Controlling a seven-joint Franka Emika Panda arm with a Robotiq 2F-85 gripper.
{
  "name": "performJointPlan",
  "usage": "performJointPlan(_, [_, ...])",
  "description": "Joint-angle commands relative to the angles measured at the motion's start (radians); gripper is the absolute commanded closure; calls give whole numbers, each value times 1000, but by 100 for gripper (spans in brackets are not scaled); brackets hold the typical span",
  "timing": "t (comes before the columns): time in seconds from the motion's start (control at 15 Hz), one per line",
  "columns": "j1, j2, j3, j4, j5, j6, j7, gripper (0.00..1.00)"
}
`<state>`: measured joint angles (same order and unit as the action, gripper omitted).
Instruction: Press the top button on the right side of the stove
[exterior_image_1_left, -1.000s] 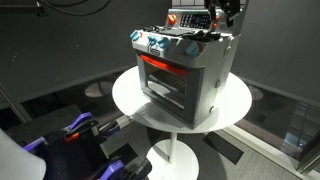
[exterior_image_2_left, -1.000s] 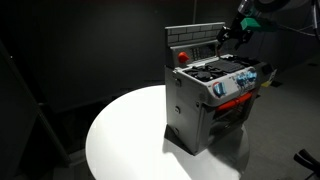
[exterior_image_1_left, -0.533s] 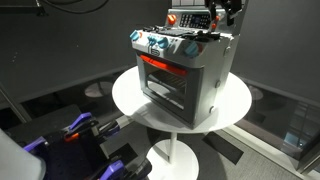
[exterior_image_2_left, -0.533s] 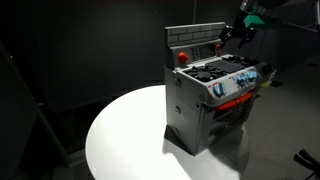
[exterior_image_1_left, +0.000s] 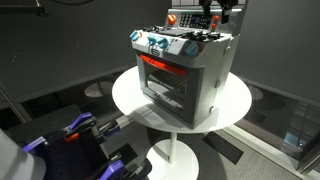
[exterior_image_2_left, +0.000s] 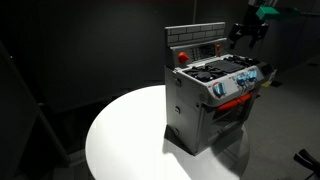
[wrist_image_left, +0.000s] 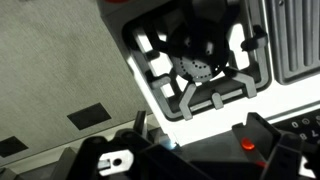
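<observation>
The silver-grey toy stove with an orange-red handle above its oven window stands on a round white table; it also shows in an exterior view. Its upright back panel carries a red button on one side. My gripper hangs just above the panel's other end and also shows apart from the panel in an exterior view. In the wrist view the black burner grate lies below, and the gripper's fingers stand apart with nothing between them.
The round white table has a thin pedestal. Black and blue equipment sits low near the floor. The room around is dark.
My gripper has lifted up and drawn a little away from the stove's back panel. The stove has not moved.
</observation>
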<state>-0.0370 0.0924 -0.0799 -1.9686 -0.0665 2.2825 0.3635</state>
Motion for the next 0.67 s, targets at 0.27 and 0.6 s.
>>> performJointPlan(0.27, [-15, -159, 3, -87, 32, -237, -189, 0])
performJointPlan(0.6, [-16, -277, 1, -174, 54, -318, -312, 0])
